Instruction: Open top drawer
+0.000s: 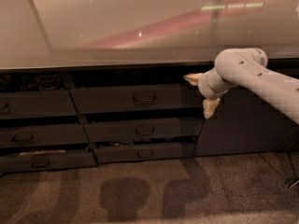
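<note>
The top drawer [117,99] is the wide dark grey front in the middle column, just under the countertop, with a small black loop handle [144,97] at its centre. A dark gap runs above it. My gripper [201,93] hangs at the drawer's right end, to the right of the handle and apart from it. It is open, with one cream fingertip [192,78] high and the other low, and nothing between them. The pale arm [261,78] comes in from the right.
Two shorter drawers [145,130] lie below the top drawer, and several more stack in the left column [32,134]. A plain dark cabinet door [243,122] stands behind the arm. The glossy countertop [140,31] overhangs everything. Carpet [149,190] covers the floor in front.
</note>
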`<state>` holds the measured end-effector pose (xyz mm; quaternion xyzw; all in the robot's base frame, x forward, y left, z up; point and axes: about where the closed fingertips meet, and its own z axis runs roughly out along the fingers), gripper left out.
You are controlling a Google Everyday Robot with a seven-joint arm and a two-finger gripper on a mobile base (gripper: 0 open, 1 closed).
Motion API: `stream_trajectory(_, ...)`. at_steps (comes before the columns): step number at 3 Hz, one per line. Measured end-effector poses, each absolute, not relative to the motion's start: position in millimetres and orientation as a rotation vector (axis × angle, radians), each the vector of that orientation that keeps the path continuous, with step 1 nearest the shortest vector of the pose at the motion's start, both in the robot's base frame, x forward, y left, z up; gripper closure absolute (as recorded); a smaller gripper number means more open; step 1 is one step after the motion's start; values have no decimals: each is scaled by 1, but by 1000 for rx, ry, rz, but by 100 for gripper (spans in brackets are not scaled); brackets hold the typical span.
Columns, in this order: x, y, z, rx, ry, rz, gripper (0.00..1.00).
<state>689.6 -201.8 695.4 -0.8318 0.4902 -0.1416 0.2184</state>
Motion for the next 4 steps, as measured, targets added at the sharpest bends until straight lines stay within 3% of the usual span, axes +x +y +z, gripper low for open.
stream_trajectory(4, 718, -204, 660, -2335, 1429, -338, 0)
